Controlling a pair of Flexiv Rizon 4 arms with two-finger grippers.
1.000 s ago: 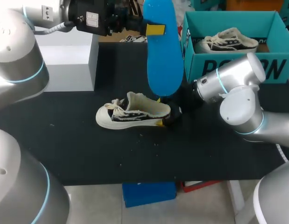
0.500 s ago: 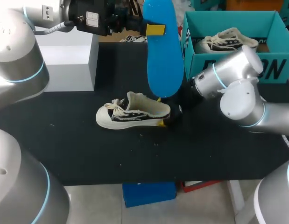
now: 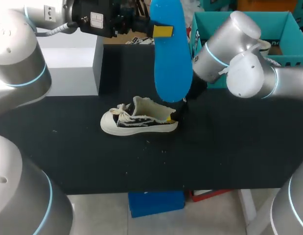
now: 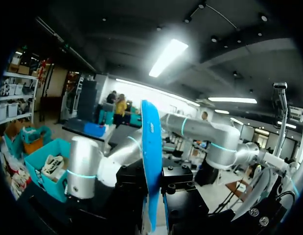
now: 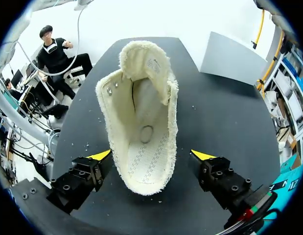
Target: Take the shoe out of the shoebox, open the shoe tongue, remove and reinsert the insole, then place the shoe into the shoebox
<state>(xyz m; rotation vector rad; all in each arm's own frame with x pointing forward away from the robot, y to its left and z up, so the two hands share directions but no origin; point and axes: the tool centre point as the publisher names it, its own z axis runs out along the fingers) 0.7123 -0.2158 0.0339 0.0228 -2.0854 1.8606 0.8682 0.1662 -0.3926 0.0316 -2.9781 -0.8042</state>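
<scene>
Teal shoebox (image 3: pixel 290 23) at the table's far right, second shoe (image 4: pixel 53 165) inside, right arm (image 3: pixel 242 73) across its front, shoe (image 3: pixel 139 118) lying on the black table (image 3: pixel 215 147), right gripper (image 5: pixel 152 154) spread either side of its heel, left gripper (image 3: pixel 163 31) clamped on the upright blue insole (image 3: pixel 171 58), grey box (image 3: pixel 73 63) far left.
</scene>
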